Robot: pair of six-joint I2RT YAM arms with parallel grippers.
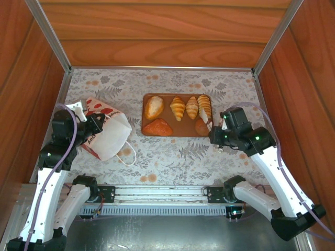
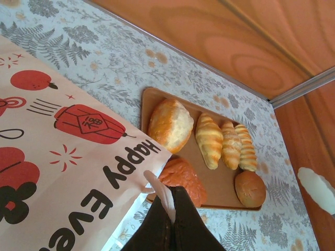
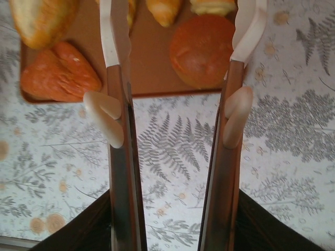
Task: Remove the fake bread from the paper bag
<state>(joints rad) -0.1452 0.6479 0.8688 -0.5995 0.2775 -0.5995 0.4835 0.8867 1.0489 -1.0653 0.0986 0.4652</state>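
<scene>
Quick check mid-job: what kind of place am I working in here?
Probably a staged test booth, not a real bakery: wood-grain wall panels in aluminium framing, a floral tablecloth, and fake bread on a brown tray.

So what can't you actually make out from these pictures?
Inside of the paper bag: top and left wrist views, its own paper walls hide whether anything is in there.
Lettering on the bag: left wrist view, cut off by the bottom edge.
Croissants on the tray: right wrist view, cut off by the top edge.
Round bun: top view, partly covered by the right gripper.
</scene>
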